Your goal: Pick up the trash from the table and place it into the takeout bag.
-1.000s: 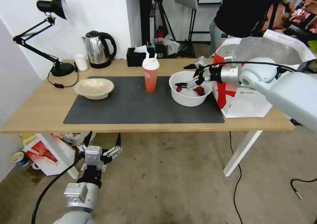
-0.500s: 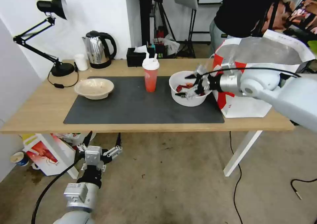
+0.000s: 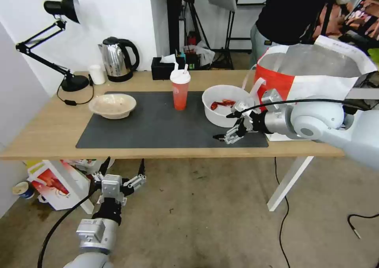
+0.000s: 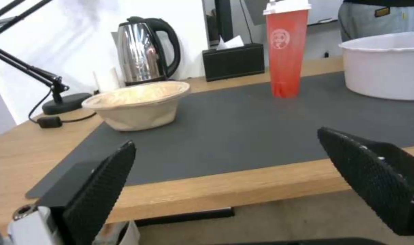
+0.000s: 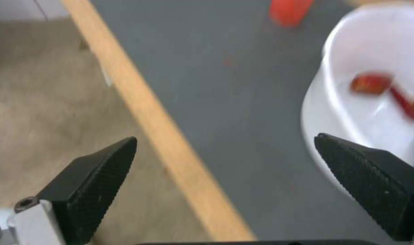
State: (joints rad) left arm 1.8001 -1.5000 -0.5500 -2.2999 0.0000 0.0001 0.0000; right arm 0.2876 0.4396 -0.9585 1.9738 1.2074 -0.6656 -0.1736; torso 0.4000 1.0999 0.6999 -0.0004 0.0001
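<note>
A: Right, where's the right end effector (image 3: 229, 128)?
B: Over the front right corner of the dark grey mat (image 3: 158, 126), near the bench (image 3: 43, 134) front edge, just in front of the white bowl with red crayfish scraps (image 3: 225, 110). Fingers spread, nothing held. Right wrist view shows the wood edge running between the fingers, bowl wall beside one of them.
A: Left end effector (image 3: 118, 177)?
B: In front of the bench front edge, just above table height. Fingers wide apart, empty.
A: Trash positions?
B: Crayfish bowl at the mat's right end. Red cup with white lid and straws (image 3: 180, 88) mid-mat toward the back edge. Shallow beige bowl (image 3: 113, 105) on the mat's left end. All well apart, bare mat between them.
A: Takeout bag (image 3: 316, 86)?
B: On the bench's right end, upright, mouth open, foil lining showing, just beside the crayfish bowl; one white strap hangs toward it.
A: Clutter?
B: Kettle (image 3: 117, 59), desk lamp (image 3: 59, 43), black tissue box (image 3: 164, 68), small white cup (image 3: 96, 74) along the back edge.
</note>
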